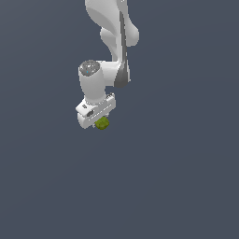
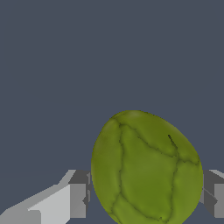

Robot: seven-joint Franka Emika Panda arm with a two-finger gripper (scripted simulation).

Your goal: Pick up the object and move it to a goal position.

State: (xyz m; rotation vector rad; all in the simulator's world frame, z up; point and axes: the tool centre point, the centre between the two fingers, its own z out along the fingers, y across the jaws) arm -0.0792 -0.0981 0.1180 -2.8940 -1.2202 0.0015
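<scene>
The backdrop (image 1: 186, 186) is one flat field of dark slate blue-grey that fills the exterior view from edge to edge. It bears no seam, horizon, corner or texture, so whether it is floor, wall or empty space cannot be told. The light is even and soft, with no cast shadow or bright patch anywhere on the field. In the wrist view the same plain dark blue-grey surface (image 2: 65, 65) lies behind everything, equally uniform and without any marks.
</scene>
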